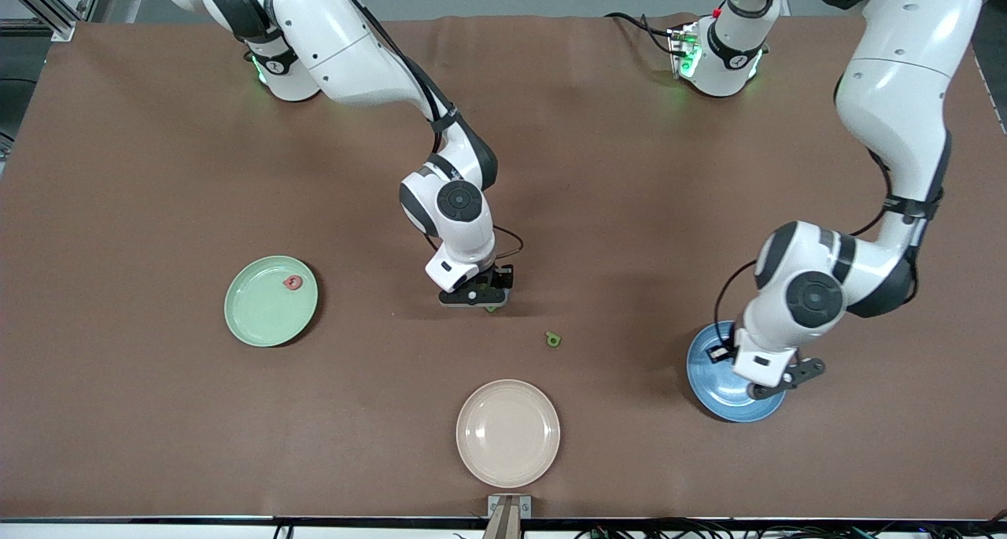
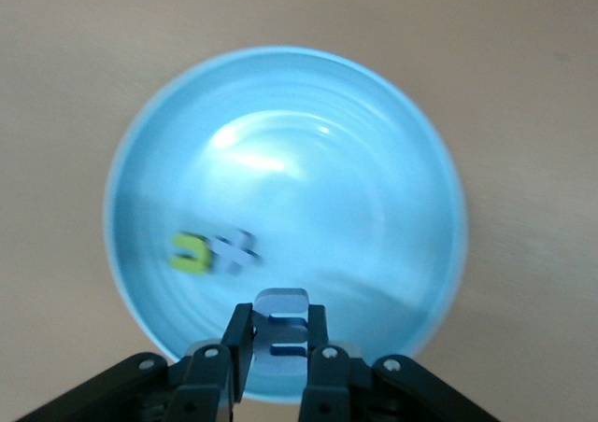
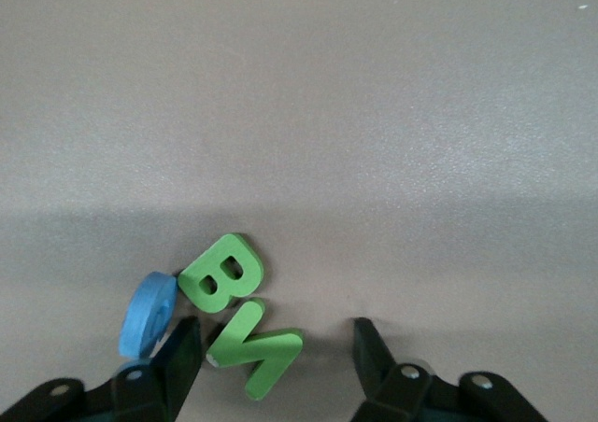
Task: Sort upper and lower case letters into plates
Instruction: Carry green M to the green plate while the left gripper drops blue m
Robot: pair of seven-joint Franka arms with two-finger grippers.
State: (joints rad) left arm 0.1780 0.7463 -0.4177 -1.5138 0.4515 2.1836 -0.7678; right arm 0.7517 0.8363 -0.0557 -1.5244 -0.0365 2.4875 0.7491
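A robotics laboratory: two white Franka arms bolted at the top edge of a table [image 1: 157, 413] covered in brown sheeting, green status lights glowing at their bases. Aluminium framing [image 1: 55, 8] stands at one corner, a bundle of cables [image 1: 708, 529] runs along the table's near edge, and a camera mount [image 1: 508, 511] is clamped at its middle

Two letters [image 2: 213, 252] in plate [image 2: 392, 142]
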